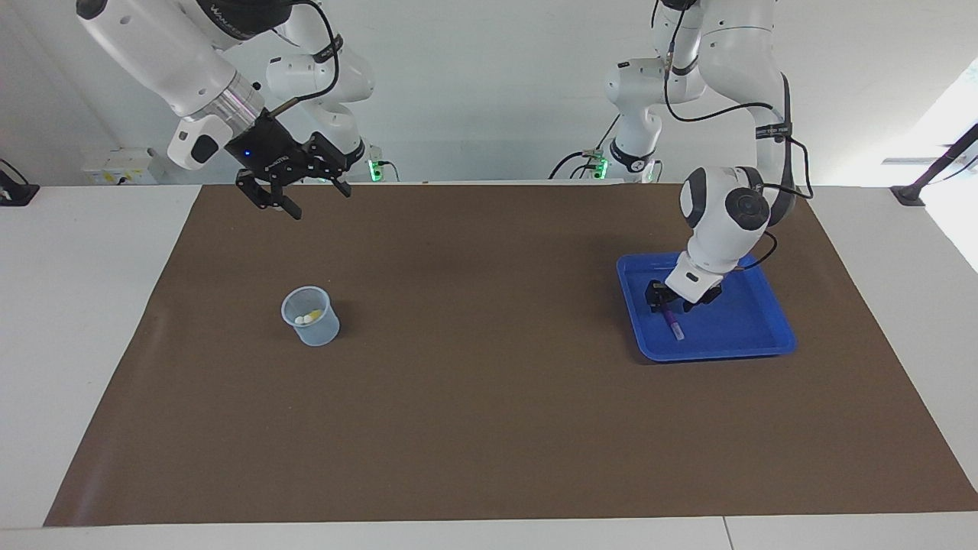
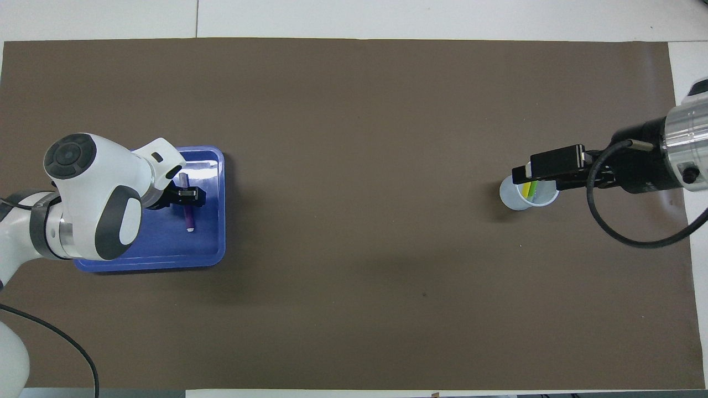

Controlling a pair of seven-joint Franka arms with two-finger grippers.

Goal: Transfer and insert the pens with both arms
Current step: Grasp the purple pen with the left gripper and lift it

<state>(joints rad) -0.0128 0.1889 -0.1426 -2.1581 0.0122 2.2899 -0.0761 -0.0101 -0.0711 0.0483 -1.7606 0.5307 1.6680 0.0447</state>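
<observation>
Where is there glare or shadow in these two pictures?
Overhead view: a white glare streak lies on the blue tray rim farthest from the robots, and a soft shadow spreads on the brown mat beside the tray. Facing view: bright window light washes out the table's corner.

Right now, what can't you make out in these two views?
- Left gripper over the purple pen in the tray: grip unclear in the facing view; the arm covers it overhead.
- Pens in the cup: only pale tips show in the facing view; the right gripper partly covers them overhead.
- Right arm: cut off by the edge overhead.
</observation>
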